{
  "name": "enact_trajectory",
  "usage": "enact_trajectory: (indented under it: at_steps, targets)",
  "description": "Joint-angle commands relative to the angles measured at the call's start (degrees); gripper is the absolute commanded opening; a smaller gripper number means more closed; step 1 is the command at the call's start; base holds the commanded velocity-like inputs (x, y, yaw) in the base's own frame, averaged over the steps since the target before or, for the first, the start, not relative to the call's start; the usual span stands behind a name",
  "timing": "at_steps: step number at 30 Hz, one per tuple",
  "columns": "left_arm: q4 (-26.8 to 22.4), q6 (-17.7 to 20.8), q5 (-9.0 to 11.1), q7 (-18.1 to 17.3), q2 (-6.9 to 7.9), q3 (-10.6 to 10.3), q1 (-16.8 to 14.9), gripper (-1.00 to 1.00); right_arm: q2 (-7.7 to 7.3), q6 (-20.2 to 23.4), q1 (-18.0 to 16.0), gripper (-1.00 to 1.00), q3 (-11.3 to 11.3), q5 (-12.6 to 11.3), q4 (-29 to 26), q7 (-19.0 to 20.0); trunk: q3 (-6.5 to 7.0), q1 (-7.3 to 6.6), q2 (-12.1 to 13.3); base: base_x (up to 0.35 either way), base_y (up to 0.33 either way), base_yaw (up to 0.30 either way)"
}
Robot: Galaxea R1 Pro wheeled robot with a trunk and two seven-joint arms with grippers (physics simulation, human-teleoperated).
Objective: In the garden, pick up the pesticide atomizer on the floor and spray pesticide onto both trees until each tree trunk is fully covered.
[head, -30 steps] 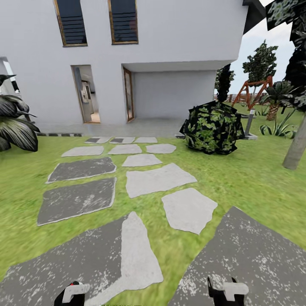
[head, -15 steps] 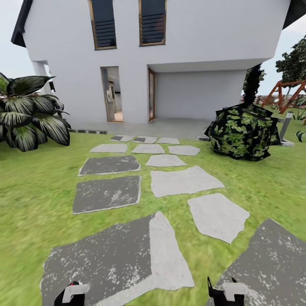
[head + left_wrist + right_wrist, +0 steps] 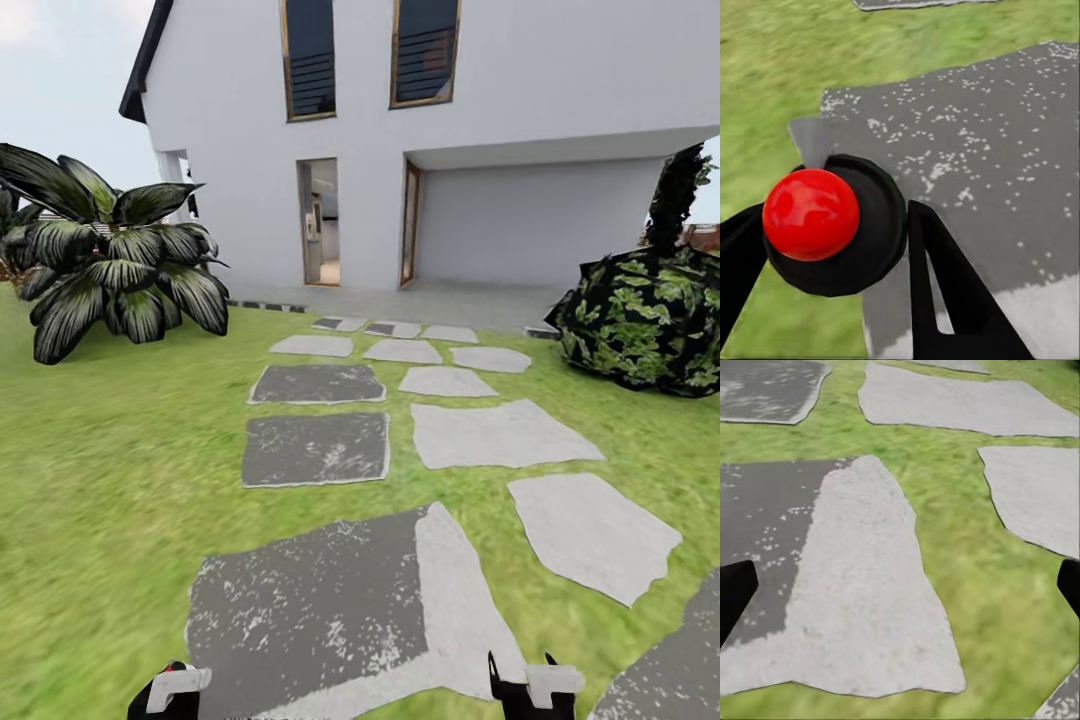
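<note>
In the left wrist view, the pesticide atomizer (image 3: 810, 214), a black rounded body with a glossy red knob, sits between the two dark fingers (image 3: 937, 285) of my left gripper (image 3: 170, 692), which is shut on it. That gripper is low at the head view's bottom edge, over a dark stone slab (image 3: 320, 600). My right gripper (image 3: 525, 685) is open, its fingertips wide apart over a pale slab (image 3: 862, 600) and grass, nothing between them. The grey tree trunk is out of view.
Grey paving stones (image 3: 495, 435) lead across the lawn (image 3: 110, 450) to a white house (image 3: 500, 130) with an open doorway (image 3: 320, 220). A broad-leaved dark plant (image 3: 110, 265) stands at the left, and a leafy green bush (image 3: 645, 325) at the right.
The camera has turned left: house, stones and bush slide right in the picture, a grey trunk drops off the right edge, and the broad-leaved plant comes in. Both grippers keep their places.
</note>
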Motion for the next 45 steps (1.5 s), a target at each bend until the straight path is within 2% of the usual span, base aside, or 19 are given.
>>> enact_trajectory:
  at_steps: [1, 13, 45]
  targets:
    - [-0.01, -0.01, 0.0, -0.01, 0.0, 0.0, 0.0, -1.0, 0.0, 0.0, 0.0, 1.0, 0.0, 0.0, 0.0, 0.0, 0.0, 0.0, 0.0, 0.0, 0.305, 0.279]
    - [-0.01, -0.05, 0.0, -0.01, 0.0, 0.0, 0.0, -1.0, 0.08, 0.0, 0.0, 1.0, 0.08, -0.03, 0.0, 0.0, -0.04, 0.0, 0.0, -0.025, 0.228, 0.279]
    - [-0.01, 0.04, 0.0, 0.07, 0.0, 0.0, 0.0, -1.0, 0.12, 0.02, 0.0, 1.0, 0.16, 0.0, 0.0, 0.0, -1.15, 0.0, 0.0, 0.0, 0.005, 0.278]
